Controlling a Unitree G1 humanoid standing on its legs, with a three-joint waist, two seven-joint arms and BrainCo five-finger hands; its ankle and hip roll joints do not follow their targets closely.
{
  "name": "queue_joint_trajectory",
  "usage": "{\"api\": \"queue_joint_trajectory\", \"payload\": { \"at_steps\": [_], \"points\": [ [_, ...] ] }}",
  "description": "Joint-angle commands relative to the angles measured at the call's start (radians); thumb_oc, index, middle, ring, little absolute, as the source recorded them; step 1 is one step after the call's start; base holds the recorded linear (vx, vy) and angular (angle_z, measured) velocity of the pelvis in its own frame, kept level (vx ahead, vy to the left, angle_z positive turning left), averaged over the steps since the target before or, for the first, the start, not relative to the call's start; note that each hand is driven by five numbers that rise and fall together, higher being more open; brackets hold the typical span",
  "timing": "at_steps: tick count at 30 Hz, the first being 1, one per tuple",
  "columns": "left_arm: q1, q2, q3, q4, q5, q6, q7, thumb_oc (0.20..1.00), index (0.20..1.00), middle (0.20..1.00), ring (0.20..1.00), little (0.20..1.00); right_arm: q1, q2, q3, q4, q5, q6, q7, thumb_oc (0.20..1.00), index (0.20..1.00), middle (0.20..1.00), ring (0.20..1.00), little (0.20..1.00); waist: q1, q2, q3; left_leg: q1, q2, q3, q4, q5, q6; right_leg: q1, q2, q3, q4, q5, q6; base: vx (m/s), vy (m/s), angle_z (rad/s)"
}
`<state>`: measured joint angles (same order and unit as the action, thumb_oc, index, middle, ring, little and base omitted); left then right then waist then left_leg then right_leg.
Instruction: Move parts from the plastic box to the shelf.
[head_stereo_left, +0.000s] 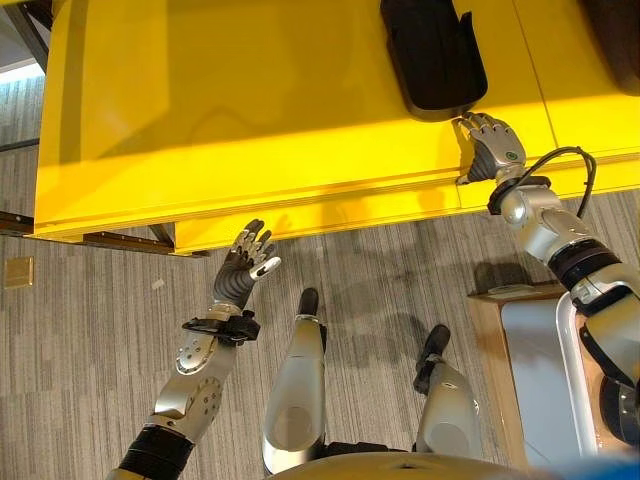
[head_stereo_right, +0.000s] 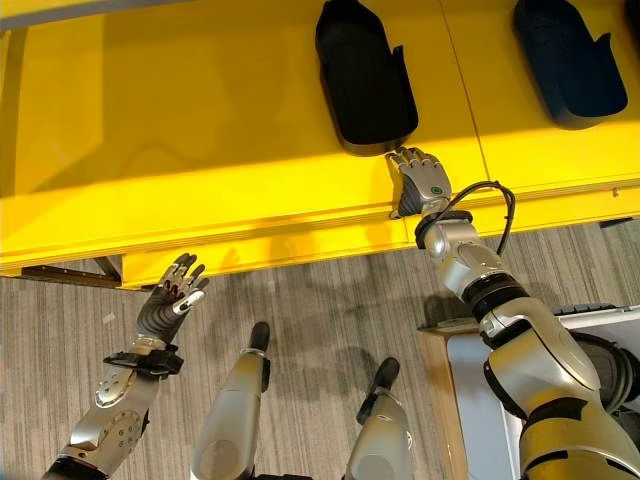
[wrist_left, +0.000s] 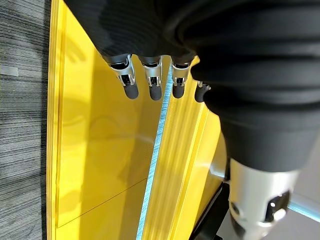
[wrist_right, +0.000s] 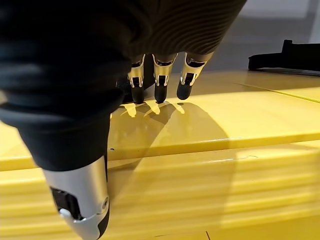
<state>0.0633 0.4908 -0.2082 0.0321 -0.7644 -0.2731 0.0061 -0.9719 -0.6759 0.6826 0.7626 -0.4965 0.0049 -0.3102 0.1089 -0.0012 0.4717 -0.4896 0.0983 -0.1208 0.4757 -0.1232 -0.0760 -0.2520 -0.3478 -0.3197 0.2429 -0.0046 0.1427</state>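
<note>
While I read the head views, these lines hold:

Shelf: the broad glossy yellow shelf board spans the far part of the scene, its stepped front edge running left to right.

Near part: a black moulded plastic part, long and shoe-like, lies flat on the shelf just beyond my right hand; a second, dark blue moulded part lies further right, well apart from it.

Axis: the near part's long axis runs near to far, its rounded, wider end toward me and its narrow end toward the far side.

Right hand: released, fingers straight, tips on the yellow surface just beside the part's near end. I judge the part has been set down and the hand sits low there for that reason.

Left hand: relaxed and holding nothing, raised over the grey striped carpet just short of the shelf's front edge, probably idle.

Box: to the near right I see a pale tray-like thing on a wooden surface; I cannot tell whether it is the plastic box.
</note>
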Motion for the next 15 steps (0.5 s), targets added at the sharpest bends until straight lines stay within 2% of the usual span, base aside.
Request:
{"api": "queue_joint_trajectory", "payload": {
  "at_steps": [1,12,15],
  "points": [
    [0.013,0.048,0.01,-0.069,0.006,-0.059,0.0,1.0,1.0,1.0,1.0,1.0,-0.168,0.093,0.044,-0.065,0.002,-0.071,-0.001,1.0,1.0,1.0,1.0,1.0,0.07,-0.019,0.002,0.024,-0.014,0.002,-0.059,0.066,0.025,-0.034,0.008,0.032,0.286,-0.109,-0.036,0.0,0.0,0.0],
    [0.015,0.046,0.012,-0.063,0.008,-0.061,0.004,1.0,1.0,1.0,1.0,1.0,-0.164,0.078,0.022,-0.055,0.015,-0.063,-0.015,1.0,1.0,1.0,1.0,1.0,0.069,-0.022,0.004,0.022,-0.016,0.004,-0.058,0.065,0.025,-0.038,0.007,0.036,0.29,-0.109,-0.036,0.0,0.0,0.0],
    [0.013,0.034,0.01,-0.058,0.01,-0.06,0.003,1.0,1.0,1.0,1.0,1.0,-0.096,0.051,-0.019,-0.087,0.032,-0.07,-0.025,1.0,1.0,1.0,1.0,1.0,0.061,-0.023,0.005,0.025,-0.013,0.005,-0.06,0.066,0.025,-0.037,0.009,0.036,0.288,-0.108,-0.036,0.0,0.0,0.0]
  ]
}}
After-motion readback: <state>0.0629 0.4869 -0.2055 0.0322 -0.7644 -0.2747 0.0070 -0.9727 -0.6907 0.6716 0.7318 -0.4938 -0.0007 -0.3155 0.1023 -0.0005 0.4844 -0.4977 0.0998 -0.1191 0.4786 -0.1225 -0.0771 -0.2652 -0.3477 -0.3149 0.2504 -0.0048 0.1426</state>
